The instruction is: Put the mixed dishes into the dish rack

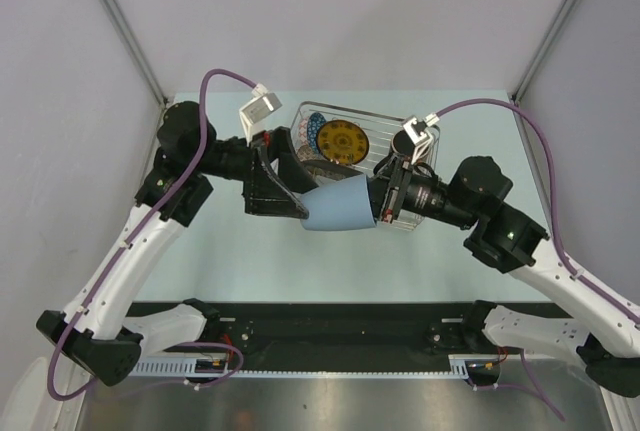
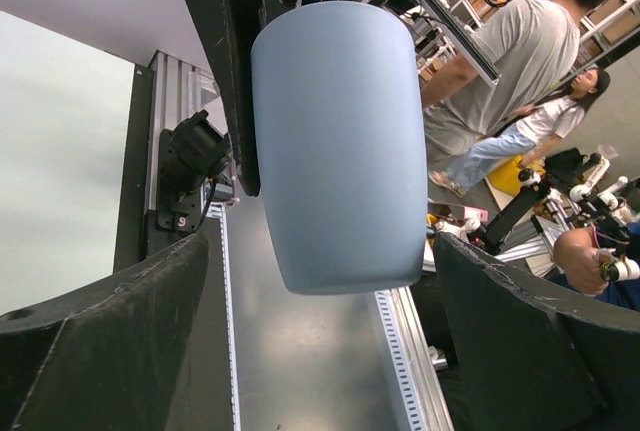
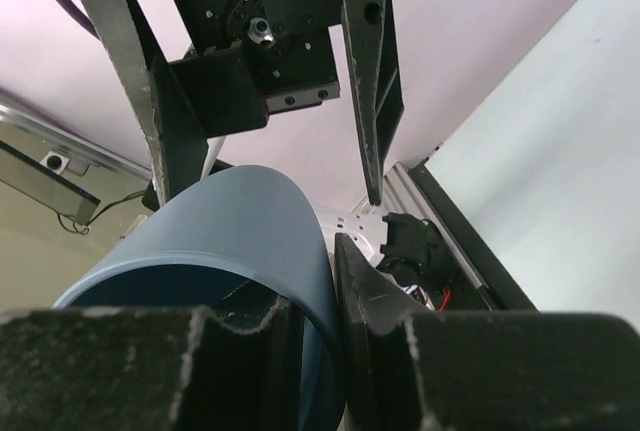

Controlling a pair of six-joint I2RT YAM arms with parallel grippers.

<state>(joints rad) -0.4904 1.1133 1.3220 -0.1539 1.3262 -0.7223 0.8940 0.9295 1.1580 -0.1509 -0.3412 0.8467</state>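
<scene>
The small light-blue cup (image 1: pixel 340 206) hangs on its side in the air in front of the dish rack (image 1: pixel 425 151). My right gripper (image 1: pixel 378 206) is shut on its rim, with one finger inside the cup and one outside (image 3: pixel 400 341). My left gripper (image 1: pixel 303 191) is open, and its two black fingers (image 2: pixel 100 351) stand either side of the cup's base (image 2: pixel 345 251) without touching it. In the right wrist view the cup (image 3: pixel 230 231) fills the lower left, and the left gripper's fingers (image 3: pixel 370 71) reach in from above.
The silver wire rack holds the yellow round patterned plate (image 1: pixel 341 141) upright and a blue patterned bowl (image 1: pixel 308 131) at its left end. Grey walls close in the pale table (image 1: pixel 230 261) on three sides. A black rail (image 1: pixel 340 326) runs along the near edge.
</scene>
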